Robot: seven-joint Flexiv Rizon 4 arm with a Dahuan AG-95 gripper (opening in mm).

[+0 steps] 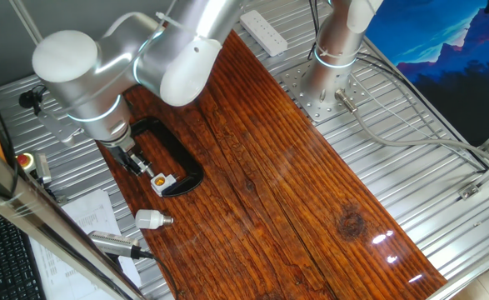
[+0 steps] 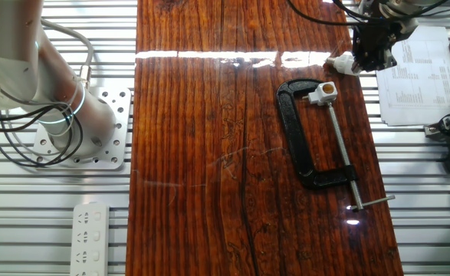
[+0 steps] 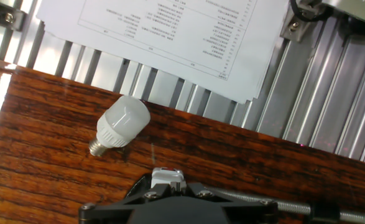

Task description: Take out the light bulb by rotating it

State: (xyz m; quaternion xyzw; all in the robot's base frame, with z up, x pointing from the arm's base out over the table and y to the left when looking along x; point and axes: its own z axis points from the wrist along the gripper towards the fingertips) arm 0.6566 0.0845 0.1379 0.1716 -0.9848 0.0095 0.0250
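The light bulb (image 1: 151,219) lies on its side on the wooden counter (image 1: 294,200), already out of the white socket block (image 1: 161,180) that the black C-clamp (image 1: 182,162) holds, and a little apart from it toward the counter's edge. The gripper (image 1: 136,161) hangs above the clamp, close by the socket, with nothing visibly in it; its jaws stand nearly closed. By the look of things the unscrewing is done, and what remains is judged to be a clean retreat: lift straight up, clear of the clamp screw, without brushing the bulb, which would roll easily. The hand view shows the bulb, paper sheets (image 3: 170,37) and a dark mount at bottom.
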